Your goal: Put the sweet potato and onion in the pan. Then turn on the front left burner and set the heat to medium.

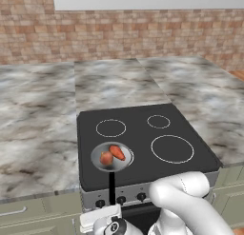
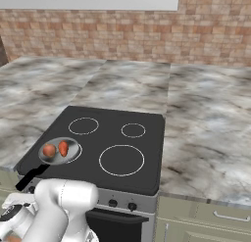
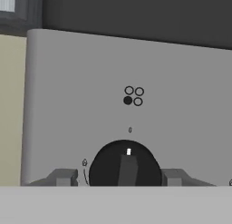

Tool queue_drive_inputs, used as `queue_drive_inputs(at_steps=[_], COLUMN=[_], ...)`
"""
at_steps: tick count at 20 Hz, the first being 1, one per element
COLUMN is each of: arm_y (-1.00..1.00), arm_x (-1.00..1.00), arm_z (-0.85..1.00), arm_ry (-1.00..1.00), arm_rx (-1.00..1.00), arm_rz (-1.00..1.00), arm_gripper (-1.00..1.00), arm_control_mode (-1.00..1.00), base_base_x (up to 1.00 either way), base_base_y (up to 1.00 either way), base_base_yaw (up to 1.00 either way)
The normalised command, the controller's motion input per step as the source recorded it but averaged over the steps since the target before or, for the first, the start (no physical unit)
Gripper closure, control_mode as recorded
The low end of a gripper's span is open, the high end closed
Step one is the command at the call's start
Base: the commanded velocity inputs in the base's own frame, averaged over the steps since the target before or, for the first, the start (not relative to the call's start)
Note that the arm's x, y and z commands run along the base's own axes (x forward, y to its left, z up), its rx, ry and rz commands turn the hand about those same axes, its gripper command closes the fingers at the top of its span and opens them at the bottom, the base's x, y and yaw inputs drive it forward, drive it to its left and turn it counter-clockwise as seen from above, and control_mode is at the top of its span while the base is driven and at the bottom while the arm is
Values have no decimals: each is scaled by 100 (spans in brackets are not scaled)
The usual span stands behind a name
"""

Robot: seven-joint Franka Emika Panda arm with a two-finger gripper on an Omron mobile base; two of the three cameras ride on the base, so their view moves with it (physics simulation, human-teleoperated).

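While the sweet potato (image 1: 117,152) and onion (image 1: 106,158) are lying in the pan (image 1: 125,164) on the front left burner, the gripper (image 3: 122,175) is straddling a black knob (image 3: 125,165), jaws apart beside it. Being rigid and smooth, it is wanting a firm pinch across its raised ridge.

The small shiny silver pan (image 1: 125,164) sits on the front left burner (image 1: 95,168) of the black glass stovetop, its thin black handle pointing toward the stove's front edge. Inside it lie the elongated orange-red sweet potato (image 1: 117,152) and, just beside it, the round reddish-brown onion (image 1: 106,158).
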Motion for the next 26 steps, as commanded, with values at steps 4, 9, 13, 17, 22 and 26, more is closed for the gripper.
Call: queue_drive_inputs(at_steps=[4, 9, 13, 17, 22, 26], arm_y=[0, 0, 2, 6, 1, 0], arm_x=[0, -1, -3, 0, 0, 0], arm_z=[0, 0, -1, 0, 0, 0], arm_ry=[0, 0, -1, 0, 0, 0], arm_rx=[0, 0, -1, -16, -23, -24], arm_rz=[0, 0, 0, 0, 0, 0], arm_gripper=[100, 100, 100, 100, 100, 100], arm_control_mode=[-100, -100, -100, -100, -100, -100], base_base_x=[0, 0, 0, 0, 0, 0], base_base_y=[0, 0, 0, 0, 0, 0], base_base_yaw=[0, 0, 0, 0, 0, 0])
